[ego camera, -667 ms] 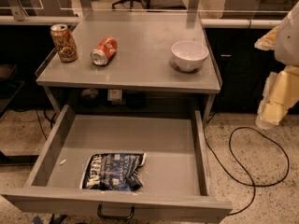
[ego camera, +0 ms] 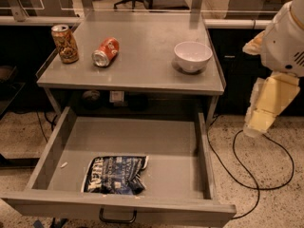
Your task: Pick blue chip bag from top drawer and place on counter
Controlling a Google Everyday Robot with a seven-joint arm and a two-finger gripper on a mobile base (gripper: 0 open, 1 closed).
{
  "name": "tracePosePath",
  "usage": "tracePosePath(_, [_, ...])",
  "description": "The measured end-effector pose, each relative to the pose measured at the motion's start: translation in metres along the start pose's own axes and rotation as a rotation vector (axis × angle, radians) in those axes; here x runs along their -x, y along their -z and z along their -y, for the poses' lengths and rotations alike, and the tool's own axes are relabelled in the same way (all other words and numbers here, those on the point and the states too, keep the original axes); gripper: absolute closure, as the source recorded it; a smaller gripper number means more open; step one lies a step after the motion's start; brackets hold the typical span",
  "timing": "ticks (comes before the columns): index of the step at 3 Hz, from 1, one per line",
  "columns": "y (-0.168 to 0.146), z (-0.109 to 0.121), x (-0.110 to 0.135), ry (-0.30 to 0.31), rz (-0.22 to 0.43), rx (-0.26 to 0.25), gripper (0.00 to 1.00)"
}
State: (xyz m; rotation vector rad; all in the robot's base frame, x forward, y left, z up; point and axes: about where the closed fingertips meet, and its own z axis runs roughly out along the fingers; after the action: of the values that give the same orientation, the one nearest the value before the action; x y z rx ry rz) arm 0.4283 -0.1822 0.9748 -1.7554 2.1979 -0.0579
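Bag (ego camera: 115,175) lies flat at the front of the open drawer (ego camera: 166,141), left of middle. Up on the tabletop (ego camera: 142,70): an upright can (ego camera: 64,43), a tipped red can (ego camera: 105,52), a white bowl (ego camera: 192,56). Hand (ego camera: 259,120) hangs right of the tabletop, open and empty. Since before, it's edged inward; the bag hasn't budged.

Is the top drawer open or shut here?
Open: the top drawer is pulled out, blue chip bag lying inside. The gripper hangs right of the counter.
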Motion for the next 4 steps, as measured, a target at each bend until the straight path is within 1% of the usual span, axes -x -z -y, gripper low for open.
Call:
tracePosePath(1, [0.000, 0.000, 0.000, 0.000, 0.000, 0.000, 0.00])
tracePosePath(2, [-0.024, -0.013, 0.021, 0.031, 0.025, 0.017, 0.00])
tracePosePath(3, [-0.067, -0.025, 0.056, 0.068, 0.054, 0.038, 0.00])
tracePosePath(4, [-0.090, -0.032, 0.081, 0.108, 0.074, 0.064, 0.00])
